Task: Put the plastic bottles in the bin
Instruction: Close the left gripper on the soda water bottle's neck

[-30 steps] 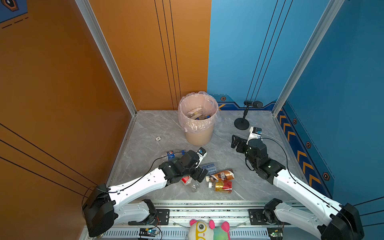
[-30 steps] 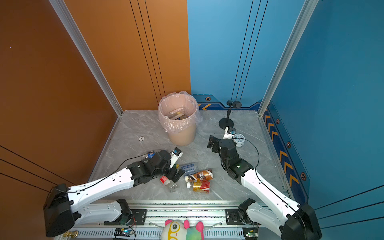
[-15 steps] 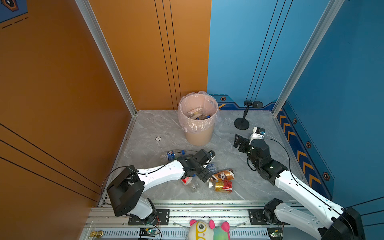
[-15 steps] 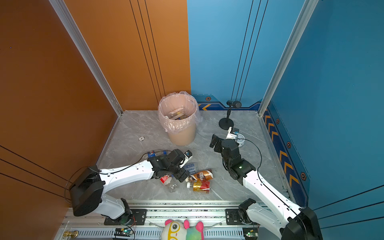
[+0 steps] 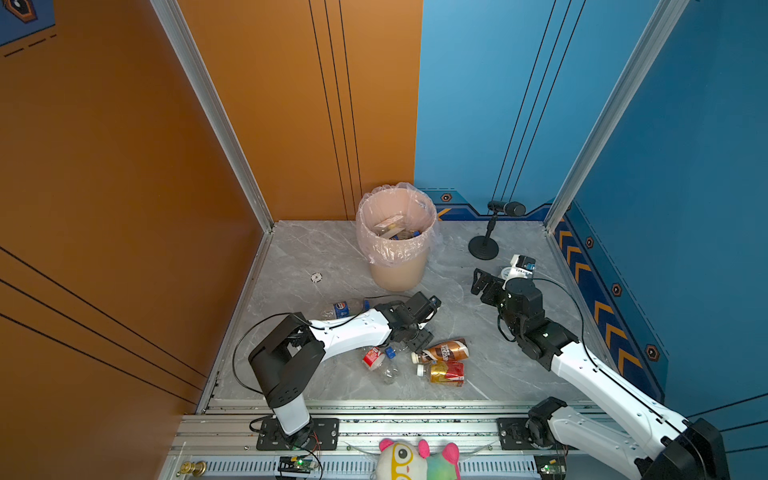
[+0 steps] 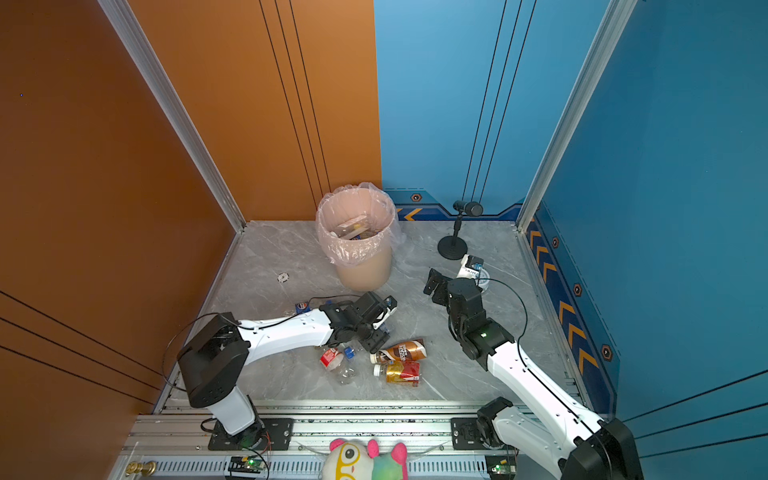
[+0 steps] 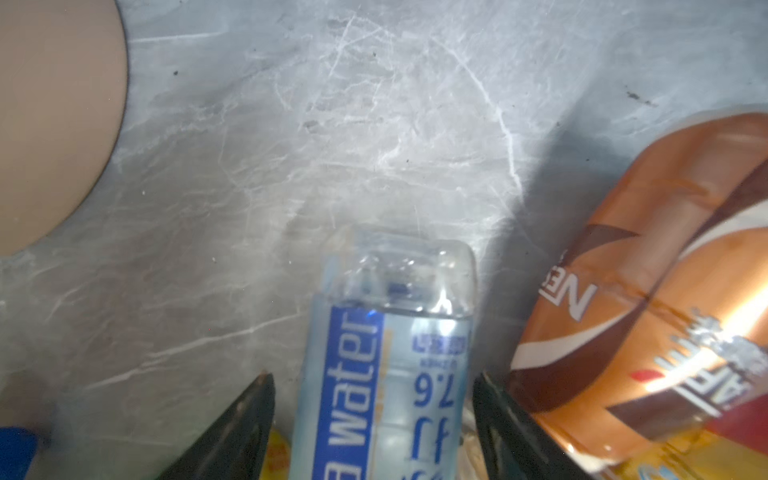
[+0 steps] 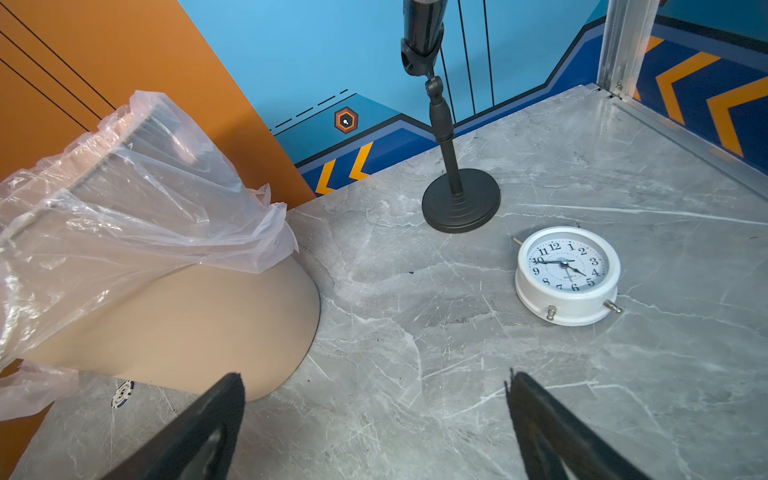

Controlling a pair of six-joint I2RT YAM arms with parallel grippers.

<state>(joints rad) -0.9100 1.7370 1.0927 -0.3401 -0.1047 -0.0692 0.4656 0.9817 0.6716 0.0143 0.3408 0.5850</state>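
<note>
My left gripper (image 7: 372, 376) has just narrowed around the blue-labelled water bottle (image 7: 386, 345), nearly ready to lift; right gripper (image 8: 374, 376) stands wide, empty.

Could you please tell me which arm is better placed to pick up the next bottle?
Left, probably. The left gripper straddles the clear blue-labelled water bottle, with a jaw on each side. The right gripper hangs open near the clock, well away from that bottle.

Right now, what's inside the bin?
In a top view the bin holds a few bottles, one pale-labelled on top, blue bits beside it. The near wall and the bag hide whatever lies lower, so I can't count them.
</note>
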